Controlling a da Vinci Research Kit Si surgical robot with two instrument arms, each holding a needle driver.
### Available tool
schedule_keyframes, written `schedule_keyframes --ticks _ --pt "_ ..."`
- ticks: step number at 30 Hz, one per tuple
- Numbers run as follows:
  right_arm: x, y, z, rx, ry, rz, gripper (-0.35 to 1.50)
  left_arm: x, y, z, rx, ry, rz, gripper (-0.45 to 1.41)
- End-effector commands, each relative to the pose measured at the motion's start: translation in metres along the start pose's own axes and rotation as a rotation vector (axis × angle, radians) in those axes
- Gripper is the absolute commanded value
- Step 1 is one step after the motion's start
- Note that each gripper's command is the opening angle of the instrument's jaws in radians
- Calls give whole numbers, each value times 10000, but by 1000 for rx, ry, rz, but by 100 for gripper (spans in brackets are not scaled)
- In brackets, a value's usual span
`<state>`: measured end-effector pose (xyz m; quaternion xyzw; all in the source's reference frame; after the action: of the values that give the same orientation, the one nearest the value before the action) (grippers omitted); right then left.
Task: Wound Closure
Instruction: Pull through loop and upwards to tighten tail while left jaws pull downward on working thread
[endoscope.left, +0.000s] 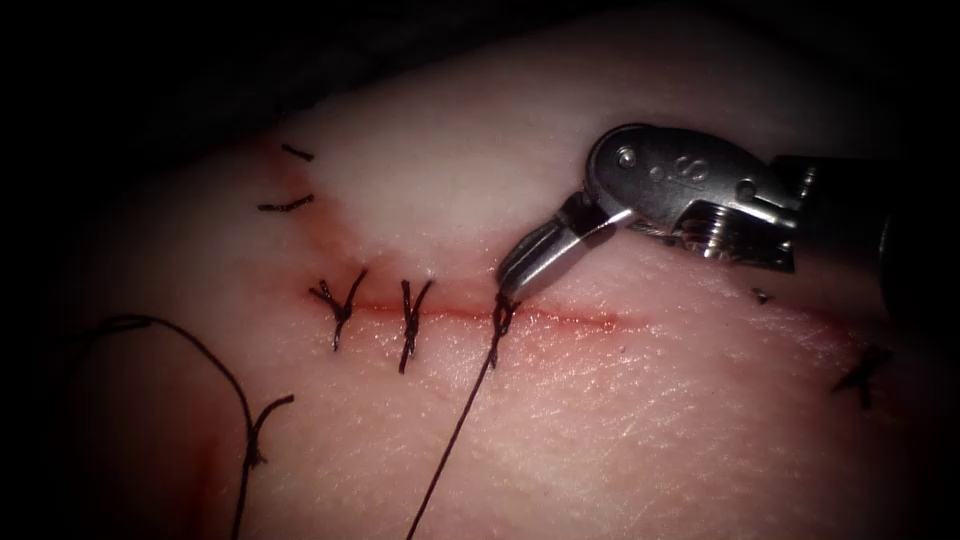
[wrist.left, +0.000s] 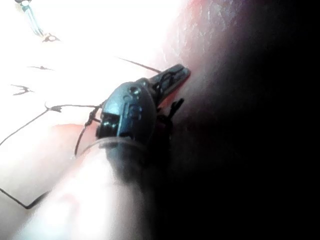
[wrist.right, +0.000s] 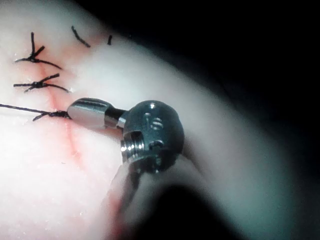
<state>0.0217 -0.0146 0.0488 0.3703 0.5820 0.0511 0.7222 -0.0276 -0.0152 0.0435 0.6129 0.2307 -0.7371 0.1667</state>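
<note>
The cut (endoscope.left: 470, 313) runs across the middle of the endoscope frame on the tissue (endoscope.left: 620, 420), with two finished stitches (endoscope.left: 410, 320) at centre left. At the third knot (endoscope.left: 500, 318) the right hand (endoscope.left: 515, 280) is clenched on the thread (endoscope.left: 455, 430), which trails to the lower edge. Judged from here, tension should stay gentle and in line with the knot. The left hand (wrist.left: 172, 80) sits closed; whether it grips anything I cannot tell.

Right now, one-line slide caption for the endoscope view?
Right claw at third knot on the cut; thread trails down the tissue.
</note>
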Motion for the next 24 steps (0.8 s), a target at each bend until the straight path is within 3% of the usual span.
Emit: schedule_keyframes --ticks 1,2,8,12,20,22,23,24 --pt "10 12 7 -2 2 -5 -35 -3 -8 2 -3 4 5 -45" --pt "11 11 9 -3 3 -4 -35 -1 1 6 -52 40 12 -45" --pt "14 11 7 -14 4 -3 -35 8 14 7 -140 98 15 -45" --pt "13 21 1 -92 -2 -50 -35 6 18 15 -203 134 6 -45" --pt "16 21 -3 -135 19 -76 -35 -19 12 20 -210 124 -10 -45" --pt "18 17 1 -138 44 -74 -35 -16 8 16 -187 111 -13 -45" --pt "23 5 9 -147 86 -57 -35 -6 -7 3 -123 82 -27 -45" --pt "28 -7 15 -152 125 -46 44 3 -21 -9 -67 56 -11 -45"
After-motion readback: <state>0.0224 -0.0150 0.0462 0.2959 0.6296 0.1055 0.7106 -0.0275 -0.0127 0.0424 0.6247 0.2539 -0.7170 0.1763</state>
